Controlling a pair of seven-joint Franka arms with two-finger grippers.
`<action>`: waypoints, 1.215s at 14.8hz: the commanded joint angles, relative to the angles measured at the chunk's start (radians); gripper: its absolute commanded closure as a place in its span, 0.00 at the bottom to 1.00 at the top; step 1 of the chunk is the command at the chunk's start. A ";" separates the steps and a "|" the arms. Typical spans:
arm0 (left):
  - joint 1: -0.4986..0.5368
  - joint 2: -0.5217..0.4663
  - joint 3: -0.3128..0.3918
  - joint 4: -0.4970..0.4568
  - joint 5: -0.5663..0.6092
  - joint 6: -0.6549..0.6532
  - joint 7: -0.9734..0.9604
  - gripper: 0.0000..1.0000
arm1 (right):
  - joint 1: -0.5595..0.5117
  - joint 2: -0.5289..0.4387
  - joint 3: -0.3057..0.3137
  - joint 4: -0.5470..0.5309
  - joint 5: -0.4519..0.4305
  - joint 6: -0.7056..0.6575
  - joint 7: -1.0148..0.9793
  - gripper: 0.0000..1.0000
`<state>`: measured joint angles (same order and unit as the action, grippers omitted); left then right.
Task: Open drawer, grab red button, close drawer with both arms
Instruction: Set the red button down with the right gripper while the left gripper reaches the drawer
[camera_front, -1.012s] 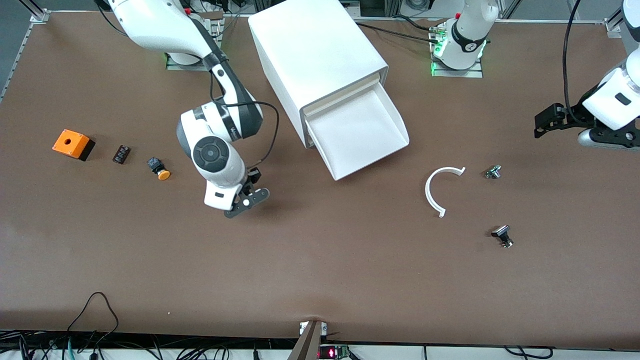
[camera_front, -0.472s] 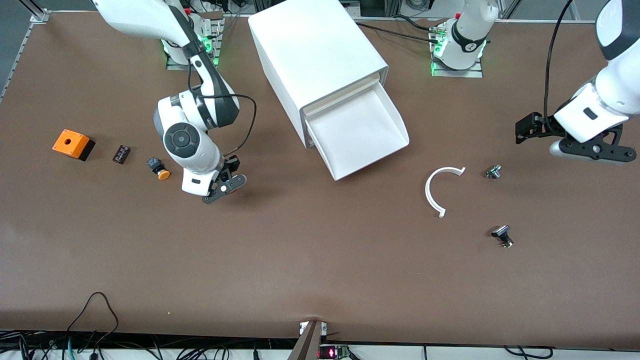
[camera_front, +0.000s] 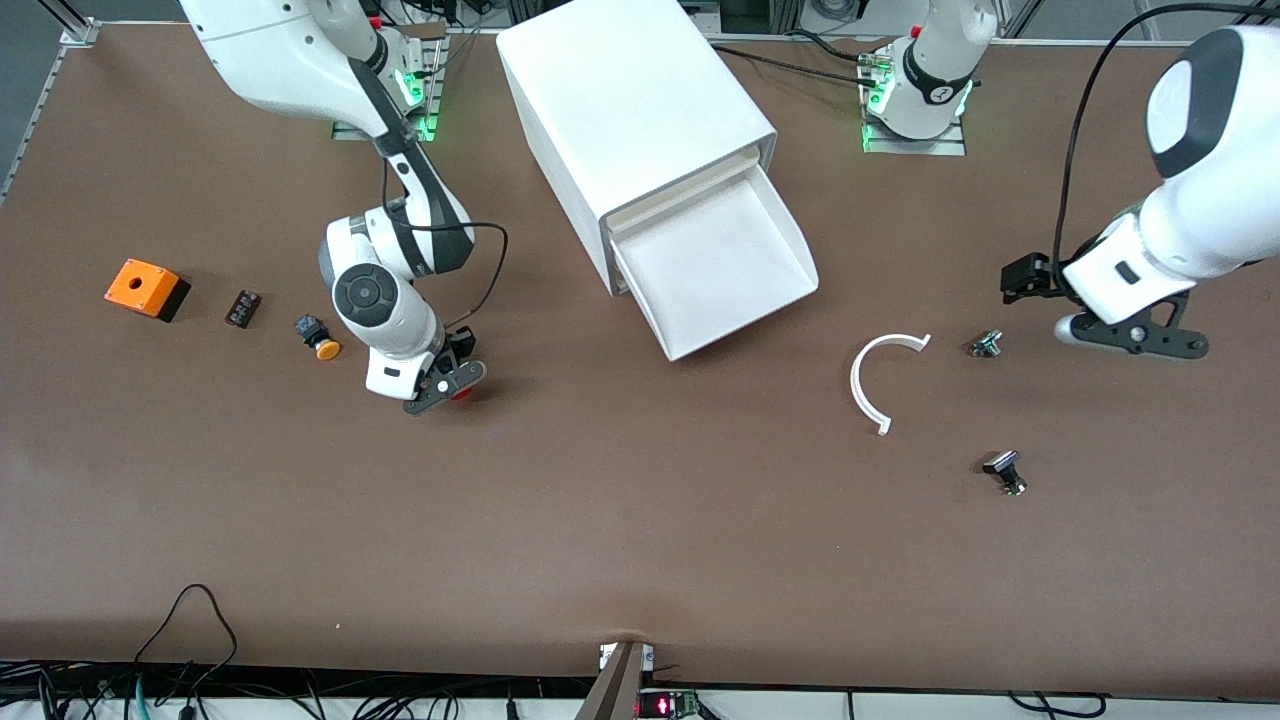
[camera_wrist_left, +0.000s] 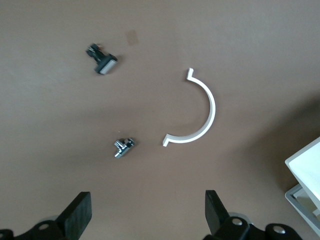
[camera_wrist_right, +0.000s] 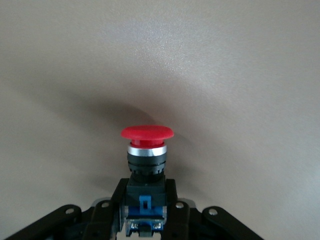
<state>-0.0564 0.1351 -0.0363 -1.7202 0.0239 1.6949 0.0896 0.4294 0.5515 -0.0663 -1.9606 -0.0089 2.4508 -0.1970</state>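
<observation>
The drawer (camera_front: 715, 265) stands pulled out of the bottom of the white cabinet (camera_front: 630, 110), and its tray shows nothing inside. My right gripper (camera_front: 445, 383) is shut on the button's black-and-blue body (camera_wrist_right: 145, 190). The red cap (camera_wrist_right: 147, 132) sticks out past the fingertips and shows in the front view (camera_front: 463, 393). This gripper is low over the table, between the orange-capped button (camera_front: 320, 338) and the cabinet. My left gripper (camera_front: 1130, 338) is open and empty (camera_wrist_left: 146, 217), over the table beside a small silver part (camera_front: 986, 344).
A white C-shaped piece (camera_front: 880, 380) lies near the drawer's front and shows in the left wrist view (camera_wrist_left: 200, 112). A black-and-silver part (camera_front: 1005, 472) lies nearer the front camera. An orange box (camera_front: 145, 288) and a small black part (camera_front: 242, 307) lie at the right arm's end.
My right gripper has carried the button away from the drawer toward the orange-capped button. My left arm has swung in toward the small silver part and come lower.
</observation>
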 joint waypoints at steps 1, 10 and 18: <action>0.000 0.018 -0.059 -0.050 0.007 0.042 -0.005 0.00 | -0.008 0.007 0.008 -0.001 -0.006 0.024 0.010 0.14; -0.032 0.127 -0.208 -0.174 -0.039 0.374 -0.571 0.01 | -0.009 -0.097 0.014 0.204 -0.002 -0.338 0.004 0.00; -0.152 0.258 -0.255 -0.171 -0.039 0.552 -0.930 0.01 | -0.017 -0.258 0.002 0.279 -0.008 -0.512 0.014 0.00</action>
<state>-0.1960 0.3843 -0.2818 -1.8983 -0.0021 2.2296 -0.7817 0.4273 0.3371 -0.0674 -1.6766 -0.0085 1.9707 -0.1938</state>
